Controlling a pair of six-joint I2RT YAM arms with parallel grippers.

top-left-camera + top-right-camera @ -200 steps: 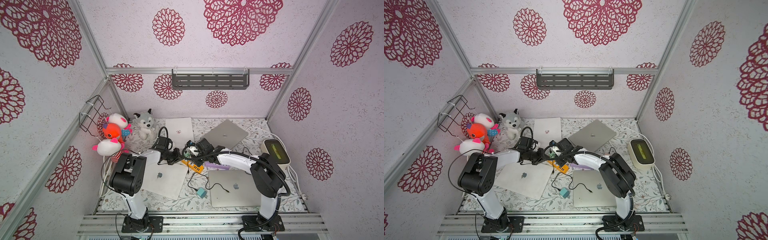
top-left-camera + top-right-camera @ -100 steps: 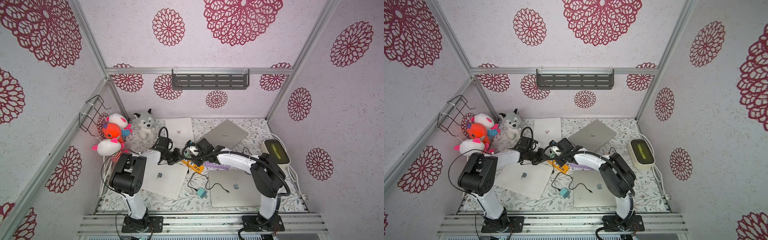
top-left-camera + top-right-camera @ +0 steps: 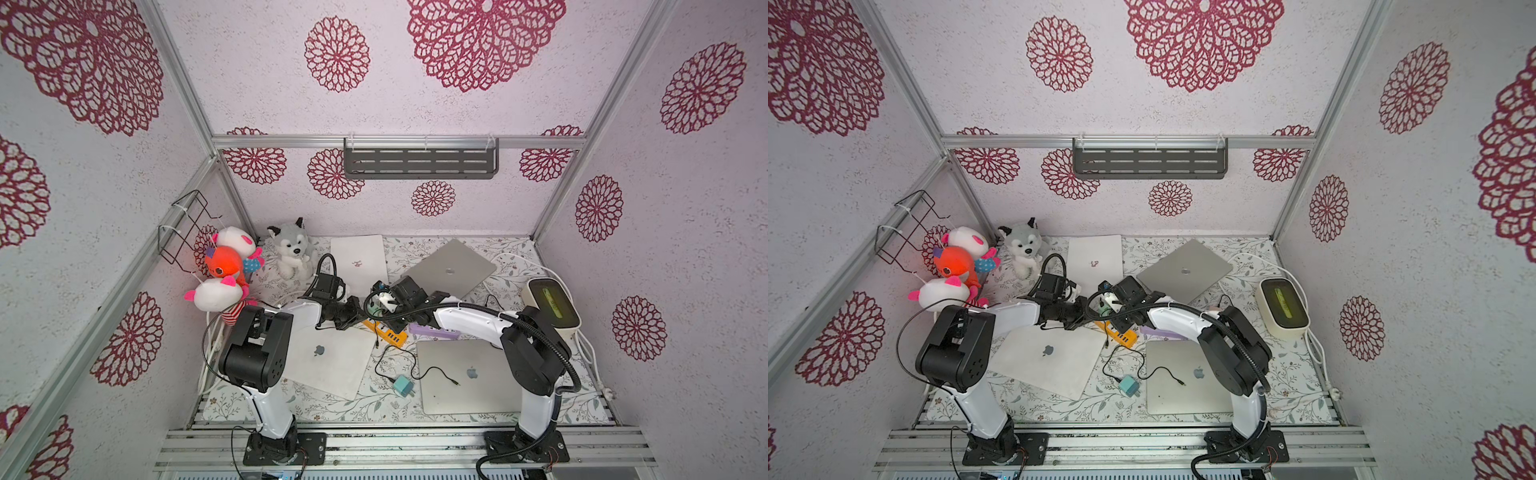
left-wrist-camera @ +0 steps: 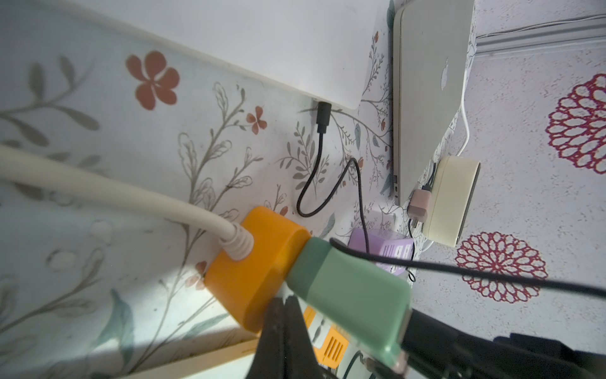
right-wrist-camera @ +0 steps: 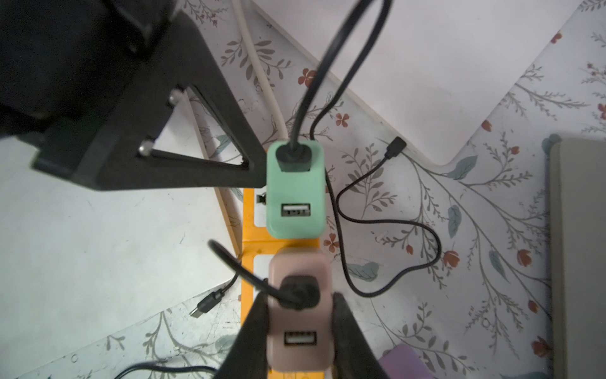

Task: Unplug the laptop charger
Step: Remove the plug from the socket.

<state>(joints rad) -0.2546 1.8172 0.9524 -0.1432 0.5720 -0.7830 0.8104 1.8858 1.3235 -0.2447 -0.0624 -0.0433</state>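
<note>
Right pincer (image 5: pixel 300 303) clamped narrow on pink charger (image 5: pixel 298 331), seated in orange power strip (image 5: pixel 282 245) on counter (image 5: pixel 492 213). Beyond it, green charger (image 5: pixel 295 193) in same strip. Left pincer (image 4: pixel 282 315) fully closed, empty, tips at strip edge beside green charger.

Left arm (image 3: pixel 302 309) and right arm (image 3: pixel 465 318) stretched inward, left tool (image 4: pixel 283 303) closed, right tool (image 5: pixel 300 298) clamped, nearly meeting

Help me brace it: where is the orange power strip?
In both top views the orange power strip lies mid-table, under the left gripper and right gripper, with the purple strip on its right.
</note>
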